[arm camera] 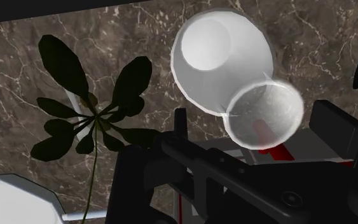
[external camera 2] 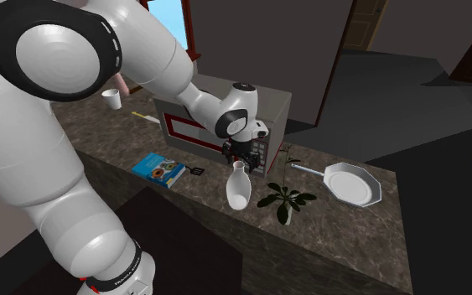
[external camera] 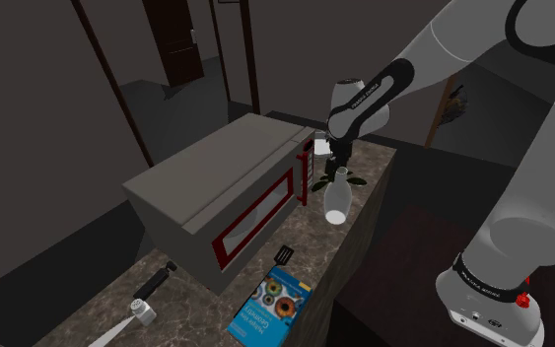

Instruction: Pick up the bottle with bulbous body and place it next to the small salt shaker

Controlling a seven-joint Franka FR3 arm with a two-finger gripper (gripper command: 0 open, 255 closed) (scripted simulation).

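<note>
Although white lettering is carried on the dark band of the arm (external camera: 369, 97) and on the cover of the blue book (external camera: 270, 307), none of it can be read. Taken from the shoulder view's left, a black-handled tool with a white head (external camera: 150, 293) is seen lying near the end of the dark marbled counter (external camera: 191, 306). Next, a grey microwave (external camera: 216, 177) with red door trim is set along the counter, taking up most of its depth. The book is laid flat before the door, at the front edge, and a small black spatula (external camera: 285, 255) is placed just beyond it. Past the microwave's far corner a small pale item (external camera: 319, 144) is made out, too small to be identified. The white bottle (external camera: 336, 198), bulbous below and narrow at the neck, is stood upright on the counter near the front edge, just beside the microwave's door end. The gripper (external camera: 340, 161) is hung directly over its mouth. In the wrist view the fingers (arm camera: 336, 121) are seen spread, one to each side of the neck and clear of it, so nothing is grasped. A dark-leaved plant (external camera: 354, 181) is set just beside the bottle. In the second exterior view a white pan (external camera 2: 353, 184) is laid further along, beyond the plant, and bare counter is shown around it up to the end.
</note>
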